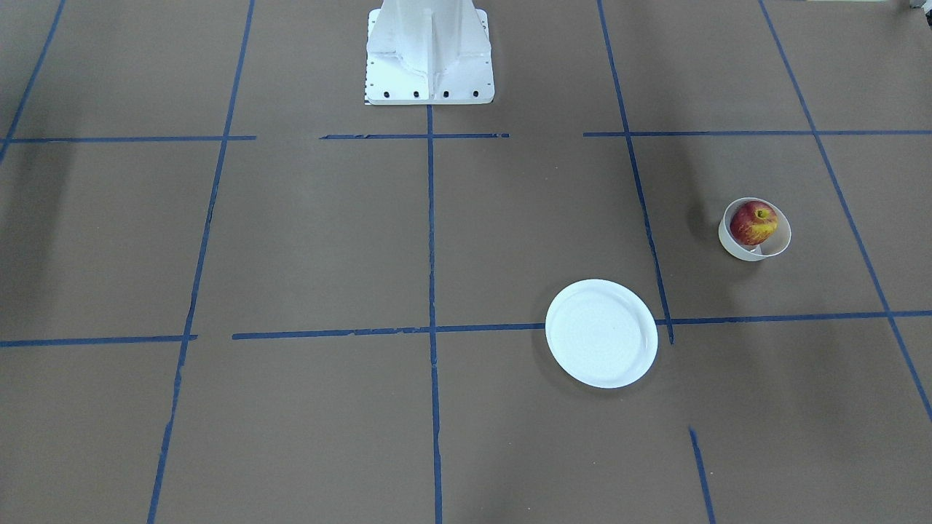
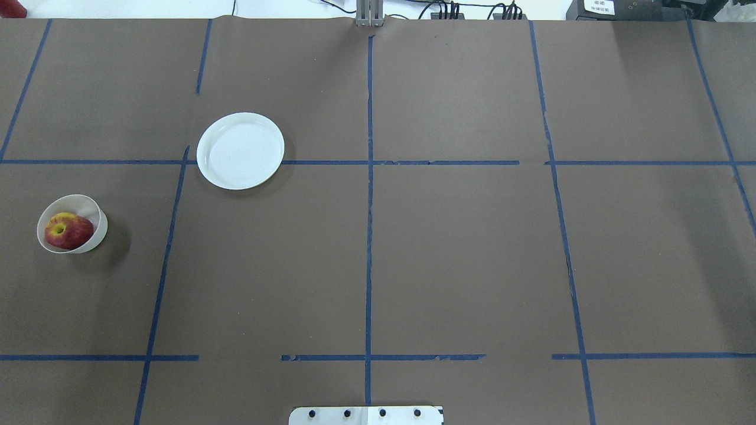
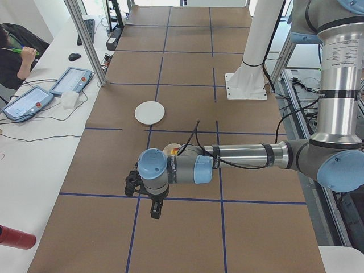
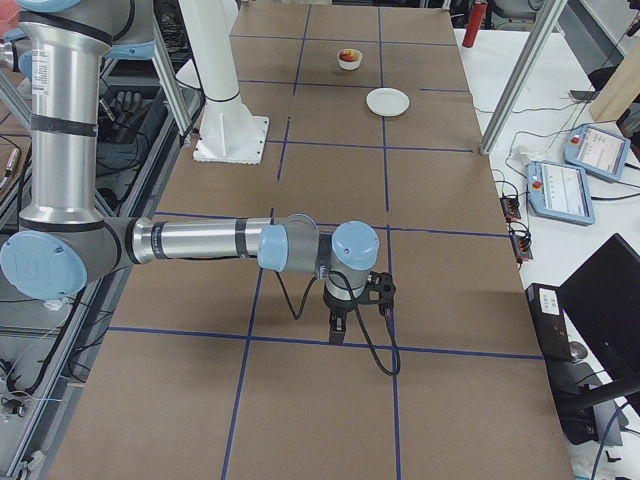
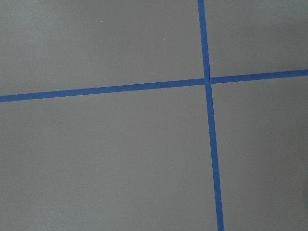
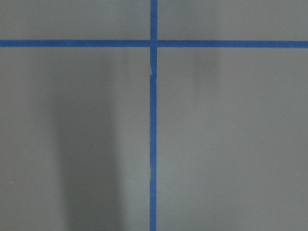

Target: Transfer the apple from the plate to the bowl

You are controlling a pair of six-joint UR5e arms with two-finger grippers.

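Note:
The red and yellow apple (image 1: 753, 222) (image 2: 69, 232) sits inside the small cream-white bowl (image 1: 759, 252) (image 2: 99, 235), on the robot's left side of the table. The flat white plate (image 1: 601, 333) (image 2: 240, 150) lies bare, apart from the bowl and further from the robot. Bowl (image 4: 349, 59) and plate (image 4: 387, 101) also show far off in the right side view. My left gripper (image 3: 154, 209) and right gripper (image 4: 337, 325) show only in the side views, pointing down over the table ends. I cannot tell whether they are open or shut. Both wrist views show only brown table and blue tape.
The white robot base (image 1: 429, 51) (image 2: 366, 415) stands at the table's near-robot edge. Blue tape lines (image 2: 369, 177) grid the brown table. A metal post (image 3: 85, 40), tablets (image 3: 28, 102) and a person sit on the operators' side. A red object (image 3: 14, 238) lies off the table's corner.

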